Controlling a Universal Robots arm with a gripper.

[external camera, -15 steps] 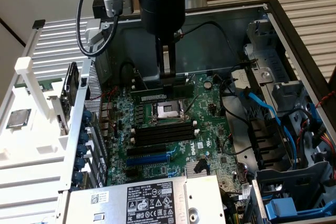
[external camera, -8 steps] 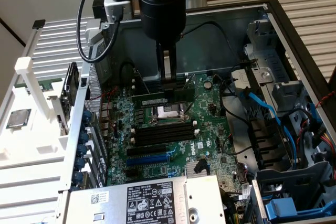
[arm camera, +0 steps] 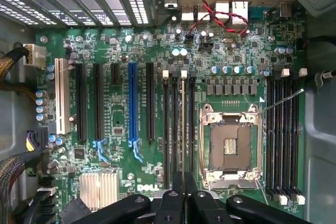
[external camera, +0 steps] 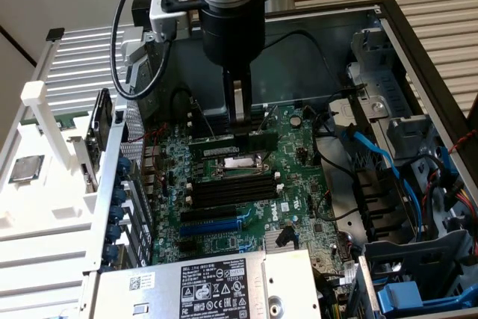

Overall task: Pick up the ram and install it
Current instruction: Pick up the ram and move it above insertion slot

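The ram (arm camera: 182, 129) is held edge-on between the narrowly closed fingers of the gripper (arm camera: 182, 192), directly beneath it. Its long axis is aligned parallel with the black memory slots (arm camera: 170, 129) beside the CPU socket (arm camera: 230, 145). It is seen over one slot of that bank; whether it is seated cannot be told.
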